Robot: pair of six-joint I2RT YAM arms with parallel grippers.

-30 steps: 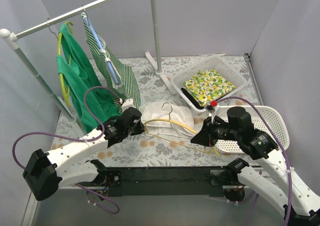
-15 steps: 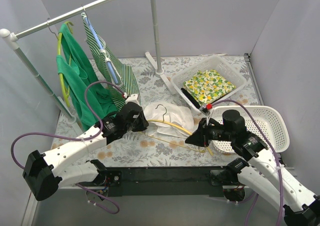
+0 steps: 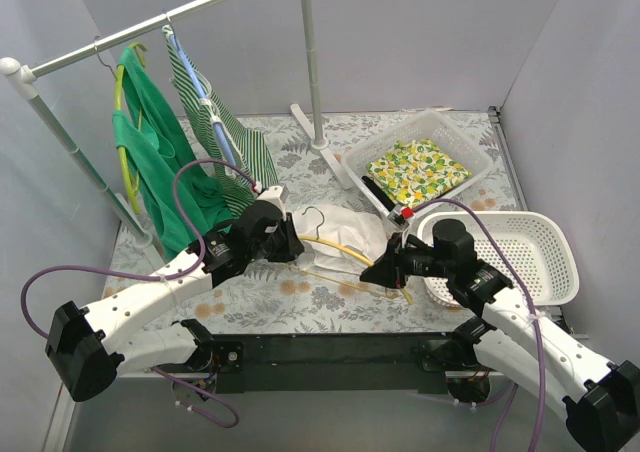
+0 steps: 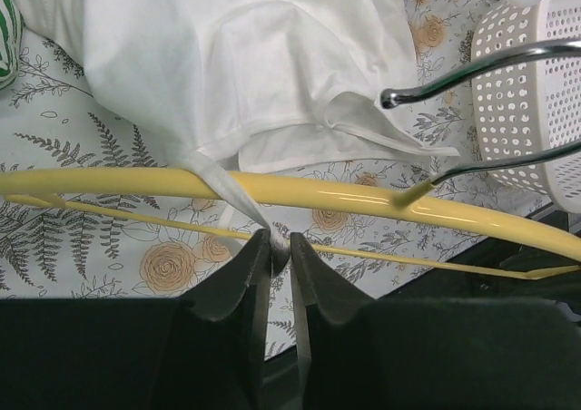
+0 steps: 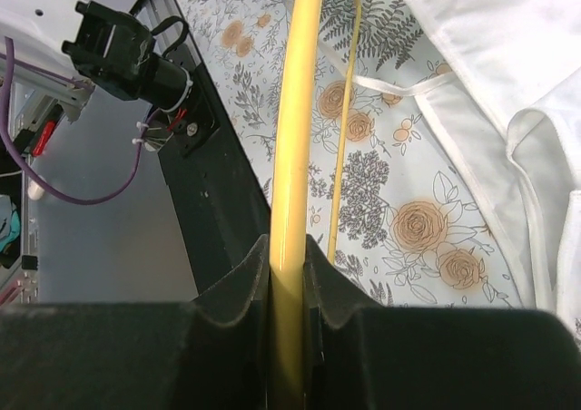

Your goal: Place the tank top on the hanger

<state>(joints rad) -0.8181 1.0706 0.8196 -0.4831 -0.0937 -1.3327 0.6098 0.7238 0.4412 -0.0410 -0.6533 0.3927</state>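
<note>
The white tank top (image 3: 345,227) lies bunched on the floral table between my two arms. In the left wrist view the tank top (image 4: 254,74) fills the upper part, and one thin strap runs over the yellow hanger (image 4: 363,201) into my left gripper (image 4: 275,247), which is shut on that strap. My right gripper (image 5: 289,247) is shut on the hanger's curved yellow arm (image 5: 295,129); the thin lower bar (image 5: 343,129) runs beside it. In the top view the hanger (image 3: 335,247) spans between the left gripper (image 3: 296,247) and the right gripper (image 3: 372,270), its grey hook (image 3: 315,217) over the fabric.
A white perforated basket (image 3: 545,242) stands at the right. A clear bin with yellow-green patterned cloth (image 3: 418,169) is behind it. A rail (image 3: 160,22) at the back left carries a green garment (image 3: 160,162) and a striped one (image 3: 215,122). Its upright post (image 3: 312,62) stands mid-back.
Both grippers have moved towards the table's middle and closer together. The hanger has shifted left with the right gripper, and the tank top has bunched up more.
</note>
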